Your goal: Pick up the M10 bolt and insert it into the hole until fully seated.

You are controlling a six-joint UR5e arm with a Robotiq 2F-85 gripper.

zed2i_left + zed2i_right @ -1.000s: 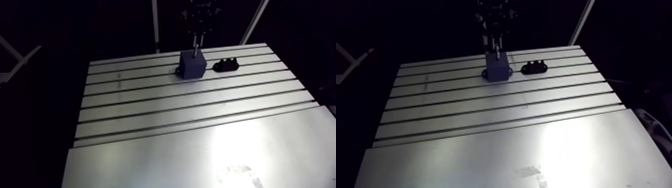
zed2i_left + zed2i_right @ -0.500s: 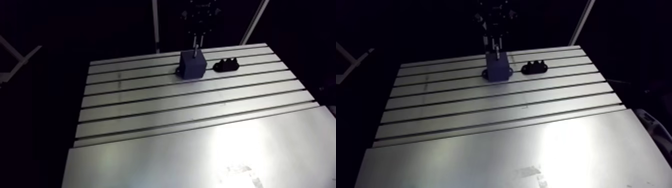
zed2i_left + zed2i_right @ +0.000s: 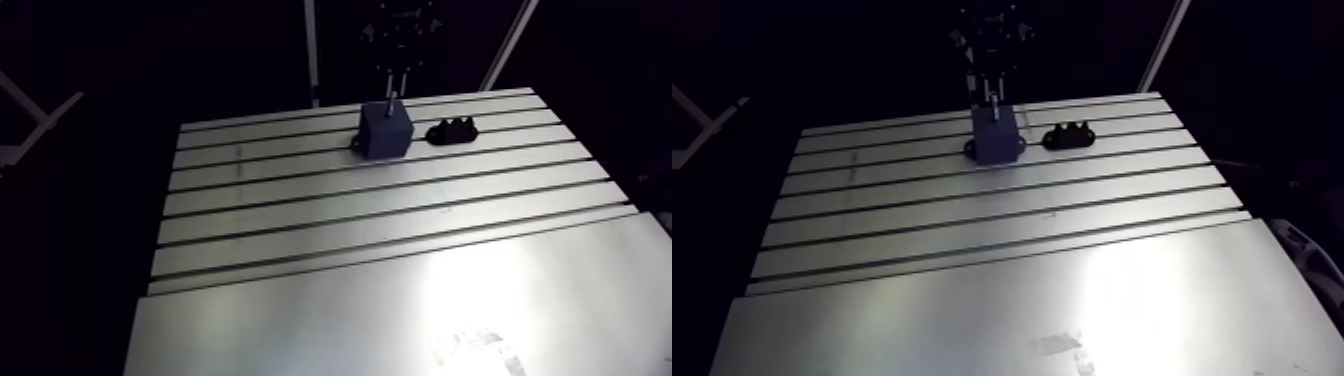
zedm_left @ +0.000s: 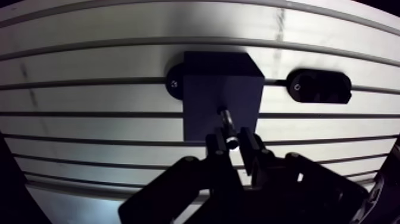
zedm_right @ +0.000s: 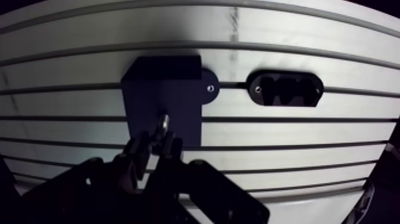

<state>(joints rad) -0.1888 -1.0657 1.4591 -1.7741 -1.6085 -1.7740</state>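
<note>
Wrist view. The gripper (image 4: 232, 148) is clenched on the M10 bolt (image 4: 227, 123). The two fingers (image 4: 215, 148) press the bolt's upper end from either side, and the shank runs out ahead of the fingertips. The bolt's far tip meets the top face of the dark blue block (image 4: 208, 89), near the middle of that face. The tip appears to be just entering the block, but how deep it sits cannot be told from this angle. The block stands on the slotted table (image 4: 89, 59), with a rounded mounting tab (image 4: 174, 83) at its base. Beside the block, apart from it and on the side away from the tab, a low black fixture (image 4: 318, 87) lies on the table.

Arm view. The gripper hangs directly over the block, and the bolt stands upright between them.
</note>
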